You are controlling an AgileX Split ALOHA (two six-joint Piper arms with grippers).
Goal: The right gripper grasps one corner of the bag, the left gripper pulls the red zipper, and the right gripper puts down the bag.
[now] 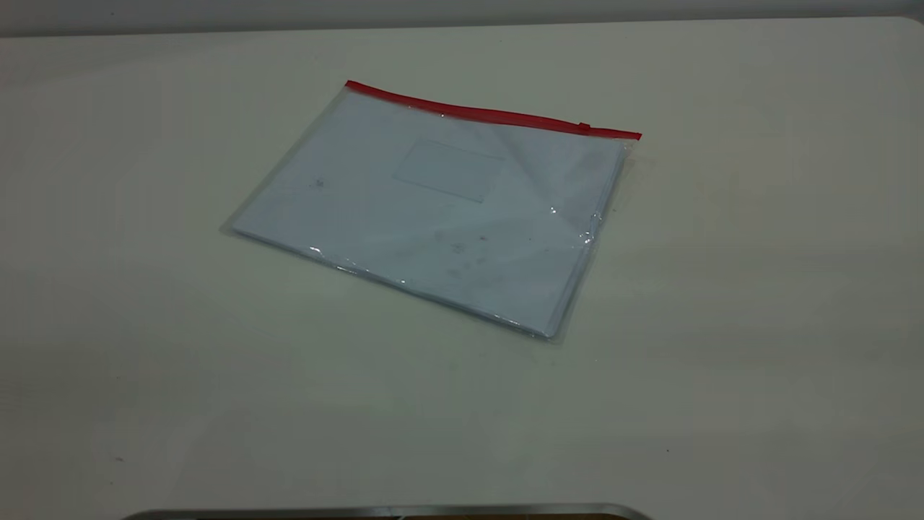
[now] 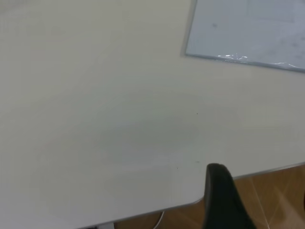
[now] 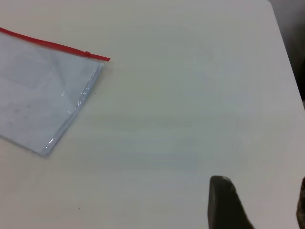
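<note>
The bag point(image 1: 433, 209), a clear pouch with white paper inside, lies flat on the table's middle. The red zipper point(image 1: 491, 113) runs along its far edge, with the slider tab point(image 1: 583, 128) close to the right end. The corner of the bag point(image 1: 632, 141) at that end lies on the table. Neither gripper shows in the exterior view. The right wrist view shows the bag point(image 3: 38, 95), the zipper point(image 3: 47, 45) and the corner point(image 3: 104, 61) far from my open, empty right gripper point(image 3: 259, 202). The left wrist view shows the bag's plain corner point(image 2: 248, 28); my open, empty left gripper point(image 2: 261, 200) hangs over the table's edge.
The white table point(image 1: 722, 325) spreads wide around the bag. A metal rim point(image 1: 390, 511) shows at its near edge. In the left wrist view the table's rounded edge point(image 2: 143, 212) and wooden floor point(image 2: 276, 191) lie below. The table's right edge point(image 3: 286, 43) shows in the right wrist view.
</note>
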